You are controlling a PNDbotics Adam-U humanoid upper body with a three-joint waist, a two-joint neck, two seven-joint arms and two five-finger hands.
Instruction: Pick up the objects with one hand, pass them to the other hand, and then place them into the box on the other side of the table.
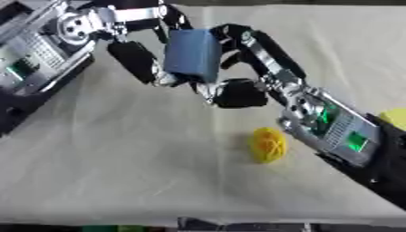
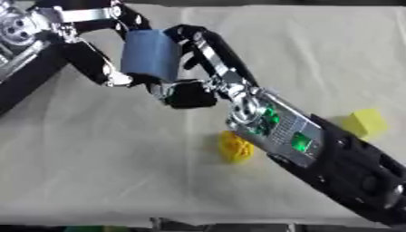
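Two robot arms meet over a table (image 1: 119, 172) with a pale cloth on it. Between the two hands is a blue block (image 1: 193, 55), held up above the cloth near the far middle of the table.

The left arm comes in from the top left corner. The left hand (image 1: 135, 59) reaches to the right. Its dark fingers bend round the left side and the top of the blue block.

The right arm comes in from the bottom right corner and slants up to the left. Green lights glow on its silver wrist. The right hand (image 1: 253, 68) curls round the right side of the block, with one long finger over the top and the thumb under the bottom edge. So both hands are closed on the block at once.

A yellow ball (image 1: 268, 144) with a wavy pattern lies on the cloth, just beside the right wrist and below the block. A yellow cube (image 2: 368, 122) sits on the cloth near the right edge, on the far side of the right arm, well apart from the ball.
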